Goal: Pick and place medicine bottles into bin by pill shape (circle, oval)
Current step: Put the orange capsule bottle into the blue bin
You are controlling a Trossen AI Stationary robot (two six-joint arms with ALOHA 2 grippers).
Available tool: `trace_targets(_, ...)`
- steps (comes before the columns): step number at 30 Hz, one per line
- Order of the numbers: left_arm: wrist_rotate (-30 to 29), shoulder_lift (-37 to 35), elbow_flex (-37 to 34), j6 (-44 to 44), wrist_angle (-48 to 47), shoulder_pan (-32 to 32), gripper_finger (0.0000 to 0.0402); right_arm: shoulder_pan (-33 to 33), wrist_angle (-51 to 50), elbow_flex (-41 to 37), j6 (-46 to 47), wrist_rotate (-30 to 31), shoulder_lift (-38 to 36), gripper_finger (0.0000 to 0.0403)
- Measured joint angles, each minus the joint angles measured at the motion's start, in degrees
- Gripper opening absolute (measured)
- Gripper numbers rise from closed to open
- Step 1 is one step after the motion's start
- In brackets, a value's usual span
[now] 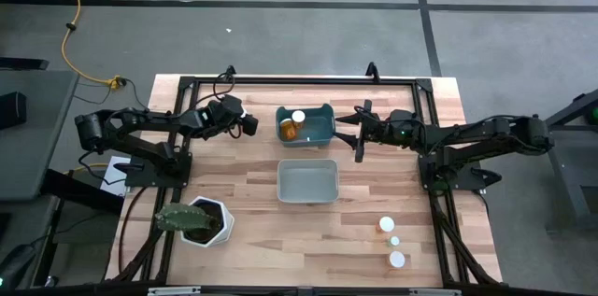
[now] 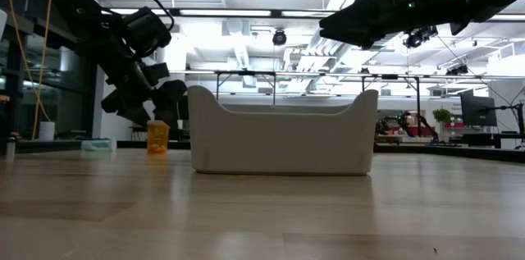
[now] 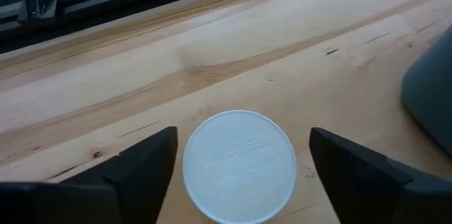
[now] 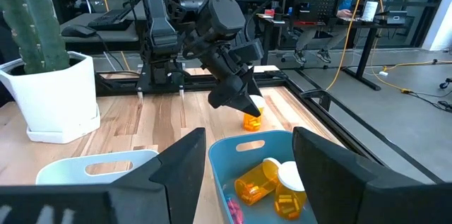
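Hanging over an orange medicine bottle (image 2: 157, 138) with a white cap (image 3: 239, 166), the left claw (image 1: 249, 124) has its two fingers (image 3: 134, 171) spread apart, one on each side of the cap and not touching it. That bottle stands upright on the desk (image 1: 252, 212), just beside the blue bin (image 1: 306, 126). Orange bottles (image 4: 272, 185) lie inside the blue bin. The right claw (image 1: 359, 133) hovers by the blue bin's other side, fingers apart and holding nothing. Three more bottles (image 1: 391, 241) stand near the desk's right corner.
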Motion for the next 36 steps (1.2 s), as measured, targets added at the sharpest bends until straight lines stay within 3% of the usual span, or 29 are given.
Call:
trace_targets(12, -0.56, -0.04, 0.00, 3.82, 5.52, 0.00, 0.0181, -0.01, -0.01, 0.00, -0.01, 0.00, 0.00, 0.0206)
trace_targets(20, 1.90, -4.01, 0.00, 9.13, 13.27, -3.93, 0.0199, -0.01, -0.04, 0.00, -0.01, 0.00, 0.00, 0.0206)
trace_targets(29, 3.73, -16.04, 0.00, 20.76, 22.34, -17.97, 0.0189, 0.00, -0.07, 0.00, 0.06, -0.02, 0.00, 0.0206)
trace_targets(36, 4.63, -17.44, 0.00, 26.61, 26.60, -25.13, 0.0201, 0.00, 0.41, 0.00, 0.54, -7.33, 0.00, 0.0206)
